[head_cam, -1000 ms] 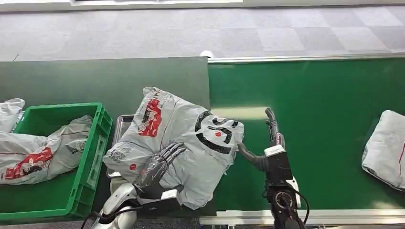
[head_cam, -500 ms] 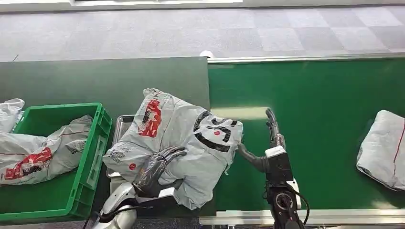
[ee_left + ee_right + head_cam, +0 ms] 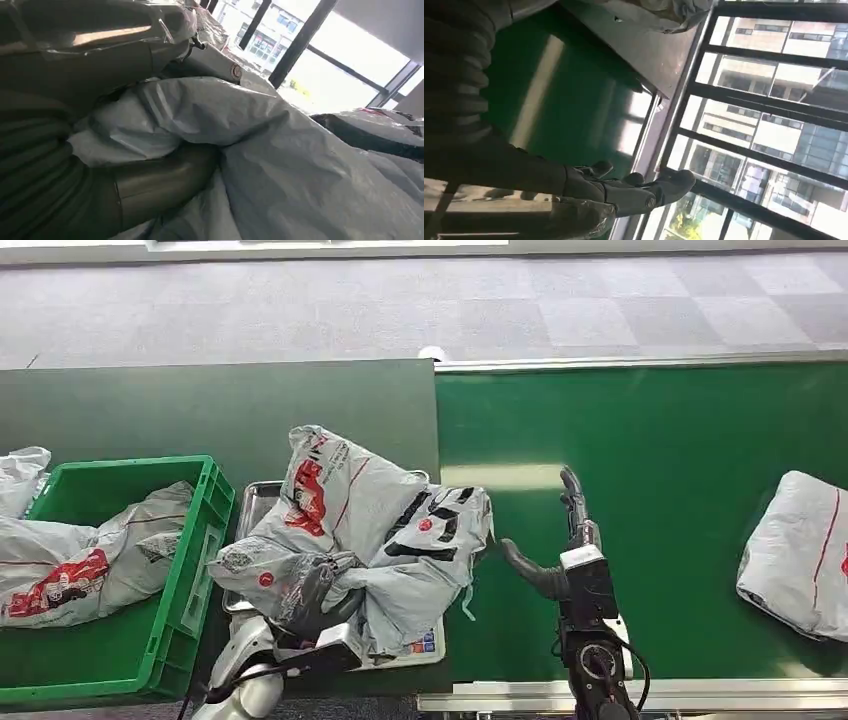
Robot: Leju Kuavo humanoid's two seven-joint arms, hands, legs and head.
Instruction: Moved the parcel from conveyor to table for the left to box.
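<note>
My left hand (image 3: 312, 592) is clutching the crumpled grey plastic parcel (image 3: 370, 530), my right hand (image 3: 560, 540) is hanging released; slick film risks slipping free.

You see a grey parcel (image 3: 350, 525) bunched up on a metal tray (image 3: 255, 502) on the dark desk (image 3: 200, 405), just beside the green crate (image 3: 190, 570). Your left hand (image 3: 315, 592) grips its near edge, fingers (image 3: 340, 562) curled into the plastic. Your right hand (image 3: 560, 540) stands over the green conveyor (image 3: 660, 440), fingers apart, holding nothing, just clear of the parcel. A second parcel (image 3: 800, 550) lies far right on the belt. More bags (image 3: 90, 550) sit in the crate.
</note>
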